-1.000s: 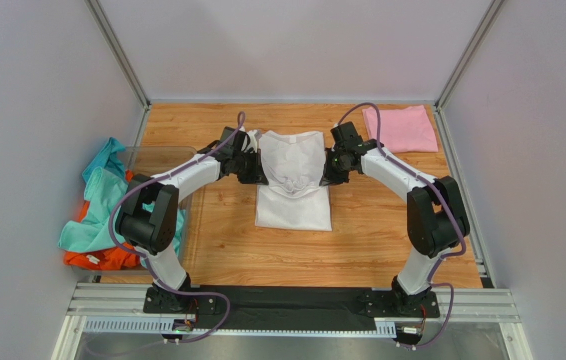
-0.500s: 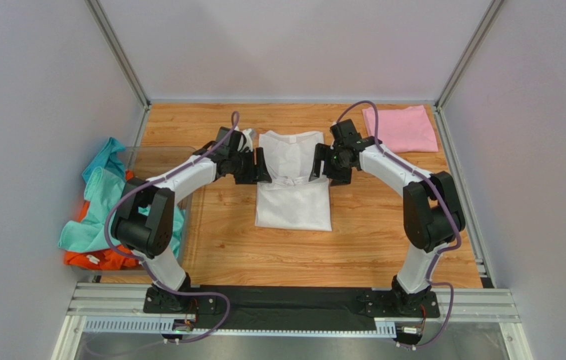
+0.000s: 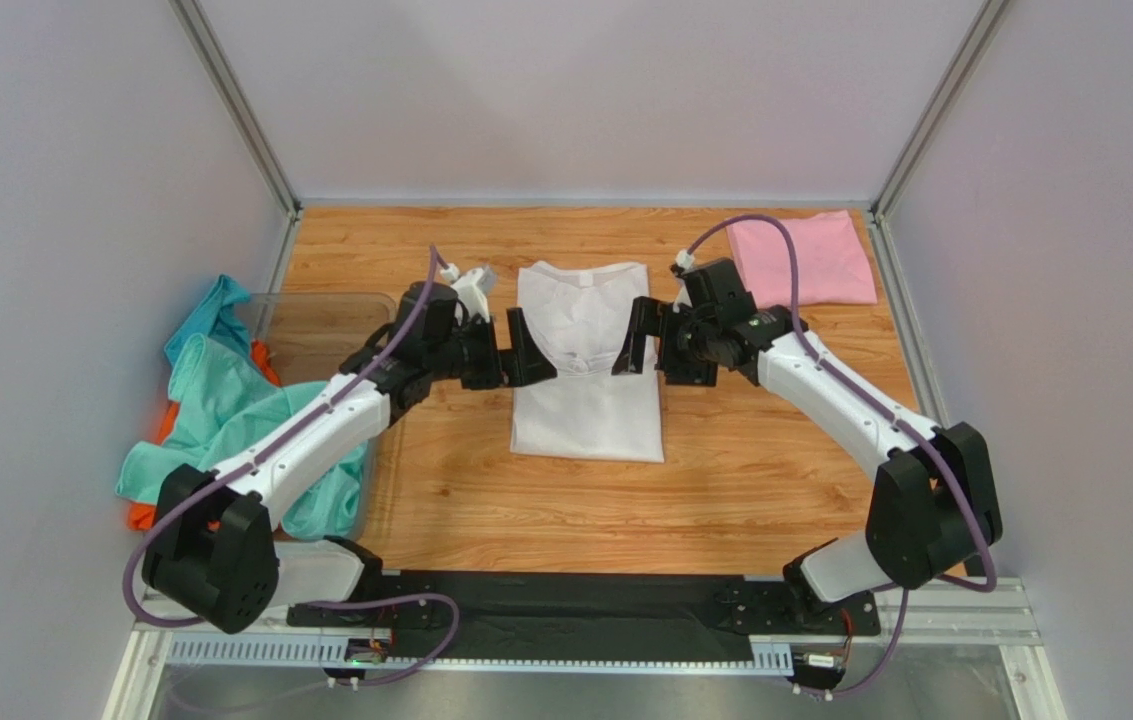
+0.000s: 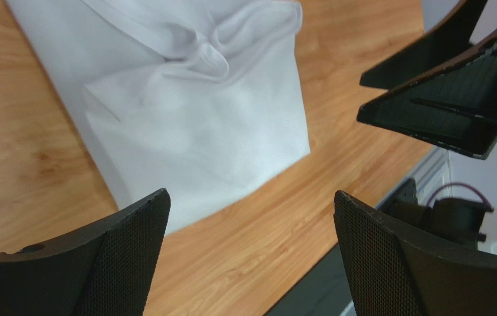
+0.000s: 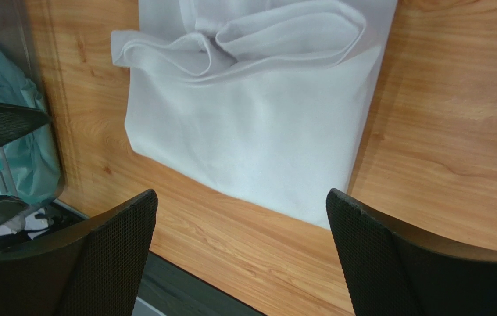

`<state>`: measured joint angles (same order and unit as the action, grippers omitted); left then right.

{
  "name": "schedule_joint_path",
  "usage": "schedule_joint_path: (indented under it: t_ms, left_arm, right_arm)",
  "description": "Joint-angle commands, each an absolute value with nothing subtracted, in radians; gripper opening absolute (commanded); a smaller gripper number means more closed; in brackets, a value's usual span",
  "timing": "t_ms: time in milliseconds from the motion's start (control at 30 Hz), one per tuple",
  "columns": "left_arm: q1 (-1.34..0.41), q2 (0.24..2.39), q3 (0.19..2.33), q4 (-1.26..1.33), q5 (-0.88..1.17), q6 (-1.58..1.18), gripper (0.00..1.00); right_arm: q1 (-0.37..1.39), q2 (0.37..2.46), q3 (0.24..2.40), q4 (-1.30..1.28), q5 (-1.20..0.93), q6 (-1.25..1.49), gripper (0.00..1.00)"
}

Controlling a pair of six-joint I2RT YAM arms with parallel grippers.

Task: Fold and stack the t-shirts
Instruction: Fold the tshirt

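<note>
left fingers (image 4: 116, 260) and right fingers (image 5: 102, 263) both spread wide, gripping nothing, flanking the white soft cloth t-shirt (image 3: 589, 393). It lies part-folded mid wooden tabletop (image 3: 738, 480), with a rumpled fold across its middle. Folded pale pink cloth t-shirt (image 3: 805, 258) at far right corner. Teal cloth shirts (image 3: 219, 413) heaped at left edge over an orange cloth shirt (image 3: 212, 521).

The left arm (image 3: 302, 443) and right arm (image 3: 843, 402) have white link covers and black joint housings. A purple cable (image 3: 750, 222) runs along each. The fingers (image 4: 119, 263) are black, wedge-shaped, with fine mesh-textured inner faces.
</note>
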<state>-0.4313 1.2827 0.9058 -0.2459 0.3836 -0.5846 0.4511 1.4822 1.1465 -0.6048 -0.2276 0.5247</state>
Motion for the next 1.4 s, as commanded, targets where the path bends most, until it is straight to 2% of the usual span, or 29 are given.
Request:
schedule_joint_path:
  t_ms: [0,167,367,567,800,1067,1367]
  left_arm:
    - [-0.488,1.285,0.818,-0.098,0.46,-0.664,1.0]
    - [-0.52,1.379,0.727,0.079,0.54,-0.719,1.0]
    - [-0.52,1.482,0.681,0.092,0.552,-0.7,1.0]
    - [-0.52,1.457,0.6,0.095,0.5,-0.712,1.0]
    - [-0.52,1.411,0.607,0.075,0.485,-0.689,1.0]
    - [-0.52,1.076,0.64,-0.182,0.349,-0.66,1.0]
    - [-0.518,0.64,0.563,-0.554,0.129,-0.727,1.0]
  right_arm:
    - [0.471,1.437,1.082,-0.543,-0.282,0.569,1.0]
    - [0.472,1.39,1.029,-0.546,-0.282,0.581,1.0]
    - [0.472,1.364,0.974,-0.557,-0.264,0.578,1.0]
    - [0.472,1.388,0.968,-0.54,-0.284,0.568,1.0]
    - [0.489,1.463,1.017,-0.439,-0.433,0.558,1.0]
    - [0.569,1.641,1.141,-0.393,-0.451,0.564,1.0]
    - [0.646,1.887,1.377,-0.376,-0.428,0.558,1.0]
